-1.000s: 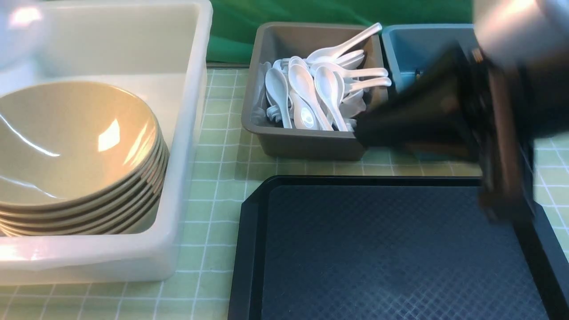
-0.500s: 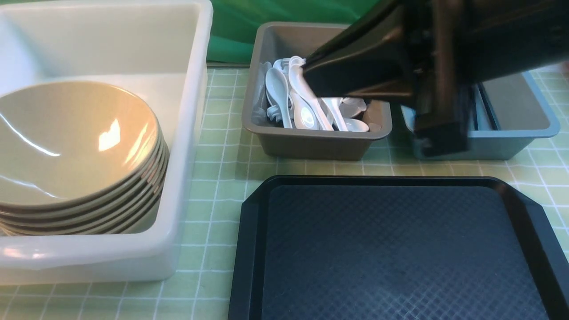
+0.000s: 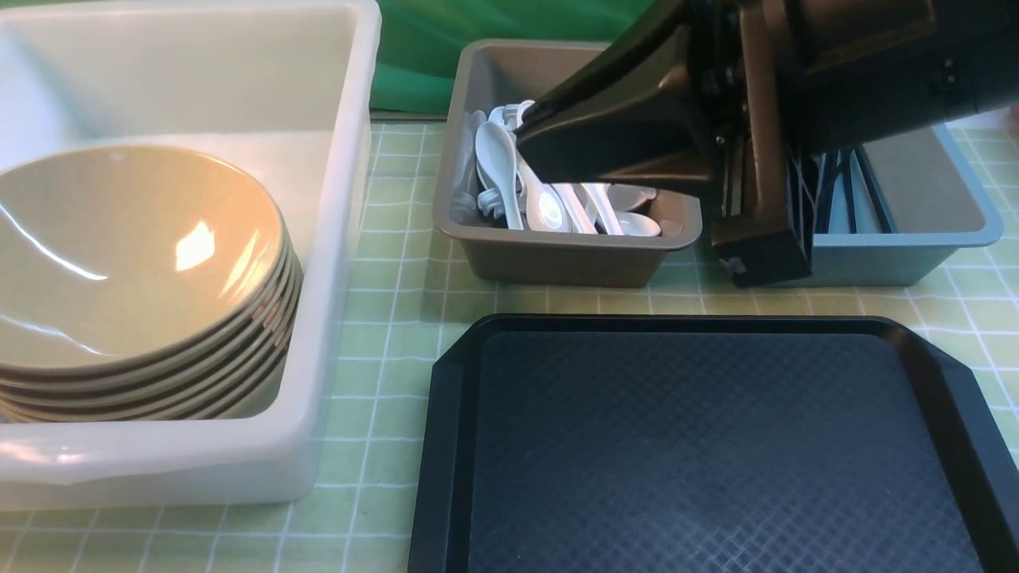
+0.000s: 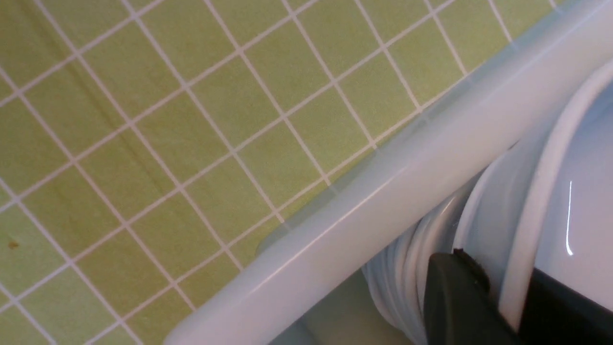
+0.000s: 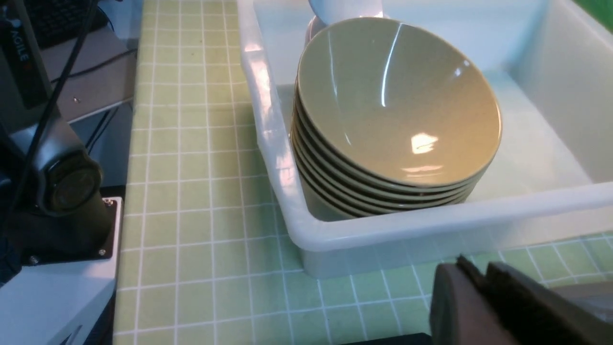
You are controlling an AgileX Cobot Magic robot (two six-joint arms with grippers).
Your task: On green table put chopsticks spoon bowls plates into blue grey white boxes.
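Spoons point(image 3: 549, 207) lie heaped in the grey box point(image 3: 557, 259); the right arm point(image 3: 860, 72) reaches across over them, right gripper point(image 3: 527, 137) sloping down, jaws nearly together, grip unclear. Left gripper point(image 4: 500, 282) pinches a white dish point(image 4: 574, 158) rim.

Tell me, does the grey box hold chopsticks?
No, the grey box holds white spoons; the dark chopsticks lie in the blue box.

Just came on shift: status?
Left gripper shut on rim of white bowl in white box. Right gripper over spoons in grey box, jaws unclear. Nothing seen blocking.
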